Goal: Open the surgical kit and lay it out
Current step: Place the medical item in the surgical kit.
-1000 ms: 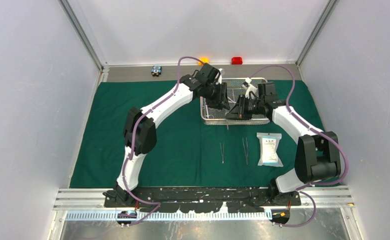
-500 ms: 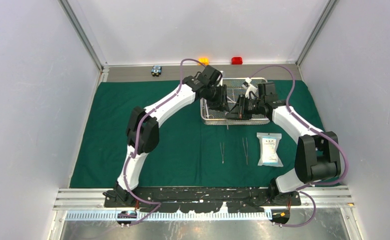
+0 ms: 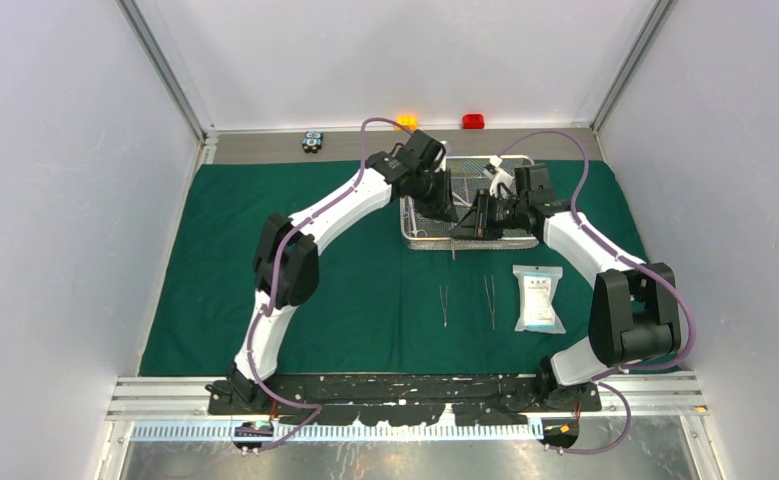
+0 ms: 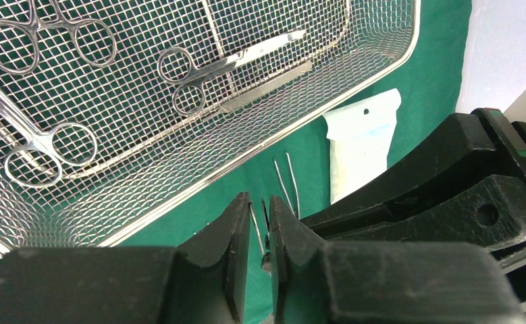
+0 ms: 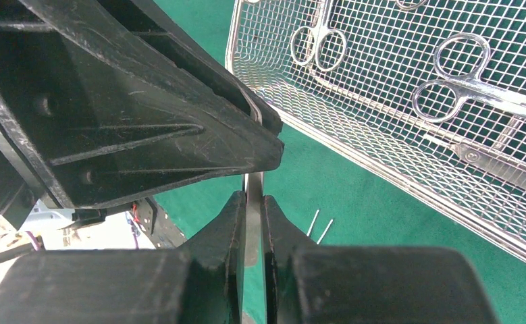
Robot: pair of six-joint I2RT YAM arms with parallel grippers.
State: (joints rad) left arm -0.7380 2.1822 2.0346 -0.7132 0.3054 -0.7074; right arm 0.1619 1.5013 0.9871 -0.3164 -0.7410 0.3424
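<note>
The wire-mesh tray (image 4: 138,145) sits at the far side of the dark green cloth (image 3: 345,270) and holds scissors (image 4: 213,67) and ring-handled forceps (image 4: 40,138). Over its near rim the right gripper (image 5: 253,216) pinches a flat steel instrument (image 5: 253,189). The left gripper (image 4: 260,223) has its jaws almost together; whether they nip anything I cannot tell. Tweezers (image 3: 444,303) and a white-blue packet (image 3: 539,298) lie on the cloth nearer the bases. The packet's print is too small to read.

Shiny steel scissors (image 4: 226,65) in a bright wire-mesh tray (image 4: 138,179) on matt green cloth (image 4: 437,74).
</note>
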